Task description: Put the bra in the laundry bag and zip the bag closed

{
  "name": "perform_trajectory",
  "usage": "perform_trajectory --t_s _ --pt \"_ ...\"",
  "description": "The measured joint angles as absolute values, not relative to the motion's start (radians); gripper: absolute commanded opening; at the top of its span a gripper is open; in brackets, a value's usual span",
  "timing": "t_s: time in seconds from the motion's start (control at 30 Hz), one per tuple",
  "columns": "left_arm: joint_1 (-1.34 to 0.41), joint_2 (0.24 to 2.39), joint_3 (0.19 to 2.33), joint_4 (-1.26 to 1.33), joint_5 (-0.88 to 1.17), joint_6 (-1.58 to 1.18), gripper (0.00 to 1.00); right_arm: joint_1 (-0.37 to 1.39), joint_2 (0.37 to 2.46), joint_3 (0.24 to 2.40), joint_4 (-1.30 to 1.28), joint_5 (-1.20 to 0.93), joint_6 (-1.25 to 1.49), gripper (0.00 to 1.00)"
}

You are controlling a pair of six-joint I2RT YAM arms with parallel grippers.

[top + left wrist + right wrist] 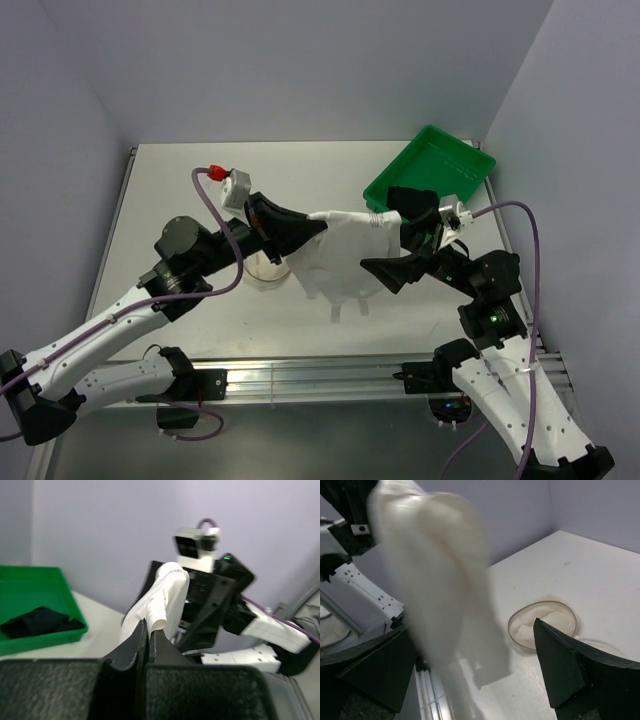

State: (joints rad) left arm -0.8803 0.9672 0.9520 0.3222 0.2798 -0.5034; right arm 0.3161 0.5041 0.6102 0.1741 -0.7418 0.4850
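Both arms are being extended inward above the counter [180, 190], hands facing each other. A white fabric piece [340, 250] is being pinched at its edge by the fully closed left hand [147, 625]. Its far end is being flanked, unclamped, by the wide-spread fingers of the right hand [470, 627]. The laundry bag [542, 625] is lying flat below the left hand. The bra [37, 622] is lying in the green tray [30, 587] beyond the right hand.
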Motion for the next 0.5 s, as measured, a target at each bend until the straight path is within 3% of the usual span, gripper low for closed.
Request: perform_trajectory --t_s 0.2,0.37,0.43,0.5 --pt "-0.842 0.957 0.93 0.428 0.496 -0.589 0.0 0.316 0.545 0.611 0.25 -0.861 0.472 1.0" --pt "-0.784 0.958 0.878 0.554 0.624 -0.699 0.0 0.324 0.58 0.596 0.518 -0.998 0.617 0.98" --pt "-0.768 0.964 0.862 0.603 0.653 -0.738 0.0 0.339 0.596 0.576 0.625 -1.032 0.684 0.9" --pt "-0.758 0.98 0.855 0.651 0.681 -0.777 0.0 0.362 0.606 0.564 0.678 -1.042 0.721 0.71"
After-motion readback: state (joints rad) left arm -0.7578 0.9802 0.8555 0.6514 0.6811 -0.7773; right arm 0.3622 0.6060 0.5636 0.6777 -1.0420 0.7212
